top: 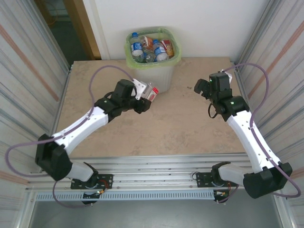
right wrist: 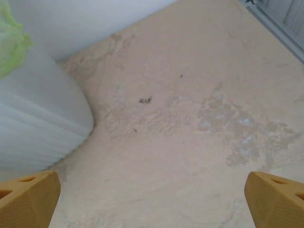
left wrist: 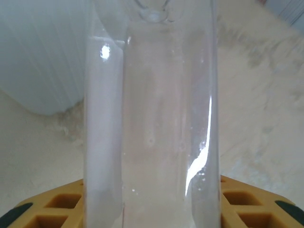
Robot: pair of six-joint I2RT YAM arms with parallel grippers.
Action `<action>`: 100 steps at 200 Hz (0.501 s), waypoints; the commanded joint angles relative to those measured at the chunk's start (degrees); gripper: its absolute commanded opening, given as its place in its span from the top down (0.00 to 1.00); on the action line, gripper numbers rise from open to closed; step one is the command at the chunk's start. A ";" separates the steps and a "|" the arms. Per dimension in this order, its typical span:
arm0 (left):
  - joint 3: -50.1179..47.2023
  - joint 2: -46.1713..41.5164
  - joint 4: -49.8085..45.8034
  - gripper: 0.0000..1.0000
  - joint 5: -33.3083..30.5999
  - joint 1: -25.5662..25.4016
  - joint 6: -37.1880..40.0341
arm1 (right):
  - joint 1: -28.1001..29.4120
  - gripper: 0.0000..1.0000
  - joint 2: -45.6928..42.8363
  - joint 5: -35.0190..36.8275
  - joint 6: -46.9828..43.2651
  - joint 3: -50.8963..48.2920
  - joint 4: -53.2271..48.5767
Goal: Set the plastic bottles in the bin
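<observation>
Bin: tall square translucent grey-white plastic bin with a light green bag (top: 159,76), at 12 o'clock on the beige desk (top: 180,128).
Inside it: clear plastic bottles with blue and red labels (top: 148,47), heaped.
Held: clear plastic bottle with a red label (top: 151,92), at the bin's 6 o'clock, beside its wall.
Left fingers (left wrist: 57,198): clamped on that bottle's see-through body.
Right fingers (right wrist: 28,197): spread wide, at the bin's 4 o'clock.

No text is legible; the red label on the bottle (top: 152,91) in the left gripper (top: 146,98) seems too small to read.
</observation>
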 commanded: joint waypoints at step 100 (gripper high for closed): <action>26.67 11.51 9.21 0.60 5.54 7.88 -9.39 | -0.29 0.02 -5.27 3.87 4.39 -4.97 -4.98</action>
